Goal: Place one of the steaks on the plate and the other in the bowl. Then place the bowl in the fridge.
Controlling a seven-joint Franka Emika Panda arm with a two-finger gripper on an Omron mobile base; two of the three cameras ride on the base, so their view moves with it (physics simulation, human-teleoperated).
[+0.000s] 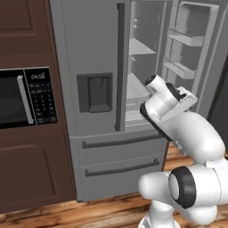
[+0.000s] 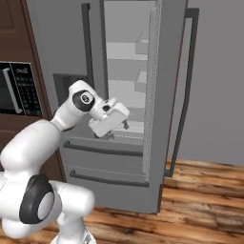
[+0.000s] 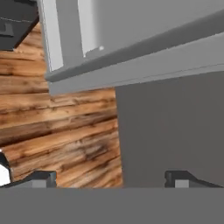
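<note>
The grey steel fridge (image 1: 93, 58) (image 2: 128, 162) stands right in front of me, left door shut, right door (image 1: 191, 44) (image 2: 167, 71) swung wide open. My gripper (image 2: 118, 129) (image 3: 111, 179) hovers at the bottom of the open compartment, just above the upper drawer (image 2: 102, 150). Its jaws stand wide open with nothing between the fingertips (image 3: 41, 177). In the hand view it looks down over the fridge's grey front (image 3: 170, 131) and the wooden floor (image 3: 65, 131). The steaks, the plate and the bowl are out of view.
Bare white shelves (image 2: 126, 50) fill the fridge interior, and door bins (image 1: 185, 39) line the open door. A black-fronted microwave (image 1: 26, 95) (image 2: 14, 88) sits in brown cabinetry (image 1: 26, 178) to the left. Wooden floor (image 2: 200, 190) lies to the right.
</note>
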